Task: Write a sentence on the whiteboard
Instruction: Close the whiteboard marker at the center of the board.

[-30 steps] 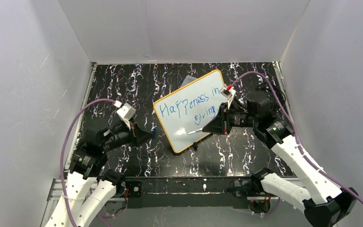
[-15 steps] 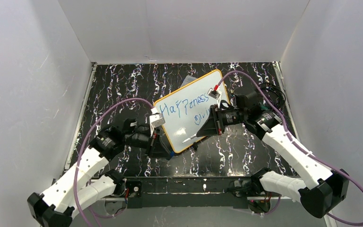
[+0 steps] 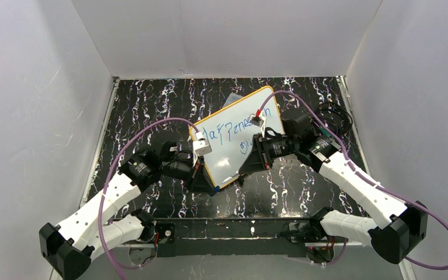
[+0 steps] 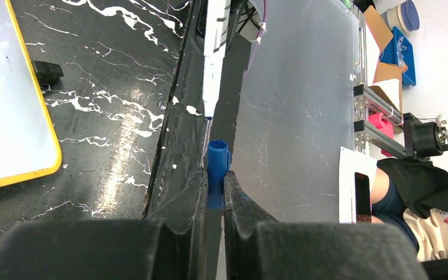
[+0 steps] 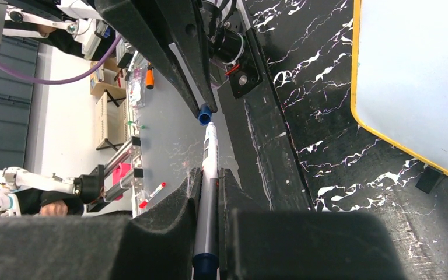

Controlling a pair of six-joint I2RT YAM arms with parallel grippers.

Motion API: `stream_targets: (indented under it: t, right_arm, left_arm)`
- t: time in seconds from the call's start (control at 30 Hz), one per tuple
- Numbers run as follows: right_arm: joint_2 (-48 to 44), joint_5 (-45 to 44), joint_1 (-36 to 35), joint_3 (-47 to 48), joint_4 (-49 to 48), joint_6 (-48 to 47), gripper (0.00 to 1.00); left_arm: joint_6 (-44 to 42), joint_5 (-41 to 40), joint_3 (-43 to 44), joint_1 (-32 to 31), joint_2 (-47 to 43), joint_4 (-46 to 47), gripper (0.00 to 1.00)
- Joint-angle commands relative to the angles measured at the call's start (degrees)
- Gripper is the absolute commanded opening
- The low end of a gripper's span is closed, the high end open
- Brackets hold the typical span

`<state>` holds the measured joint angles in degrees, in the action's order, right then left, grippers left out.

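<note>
- Whiteboard [image 3: 224, 160], bearing the sentence [image 3: 233, 129], is lying mid-frame.
- Left gripper [image 4: 213, 189] is clenching a blue cap [image 4: 216, 160], right gripper [image 5: 210, 178] the marker [image 5: 209, 146].
- Tip is hovering just short of the cap; misaligned pushing risks knocking it loose.

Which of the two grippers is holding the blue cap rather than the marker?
The left gripper: its jaws are shut on the small blue cap. The right gripper is shut on the white marker, whose tip points at that cap.

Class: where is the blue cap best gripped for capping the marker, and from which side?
Pinch the blue cap across its round sides near the closed end, from behind, like the left gripper; its open mouth is left free facing the marker.
</note>
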<state>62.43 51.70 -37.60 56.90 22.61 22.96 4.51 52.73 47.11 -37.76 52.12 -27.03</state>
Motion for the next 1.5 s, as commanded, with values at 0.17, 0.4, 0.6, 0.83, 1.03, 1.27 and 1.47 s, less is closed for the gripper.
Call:
stream_targets:
  t: [0.17, 0.4, 0.6, 0.83, 1.03, 1.27, 1.47]
  right_arm:
    - [1.4, 0.1, -2.7, 1.5, -1.3, -0.8, 0.01]
    - [1.8, -0.1, -3.8, 1.2, -2.7, -0.3, 0.01]
    - [1.9, -0.1, -4.0, 1.2, -3.1, -0.1, 0.01]
    - [2.3, -0.5, -4.5, 0.9, -3.1, -0.1, 0.01]
    - [2.9, -0.9, -5.6, 0.9, -3.1, -0.2, 0.01]
    - [3.5, -1.5, -8.5, -0.5, -4.4, 0.6, 0.01]
    - [3.1, -2.2, -10.6, -2.9, -7.5, 3.1, 0.01]
  left_arm:
    - [-1.1, 0.8, 1.8, -0.7, 0.4, 0.0, 0.00]
    - [-1.1, 1.0, 1.8, -0.7, 0.9, 0.0, 0.00]
    - [-1.0, 1.2, 1.8, -0.7, 0.8, 0.1, 0.00]
    - [-1.0, 1.5, 2.5, -0.8, 0.9, 0.1, 0.00]
    - [-0.6, 0.9, 3.4, -1.5, 0.6, 0.2, 0.00]
    - [2.7, -3.6, 2.6, -2.9, -0.3, 6.8, 0.00]
    - [4.4, -5.8, 2.1, -3.5, -0.3, 13.1, 0.00]
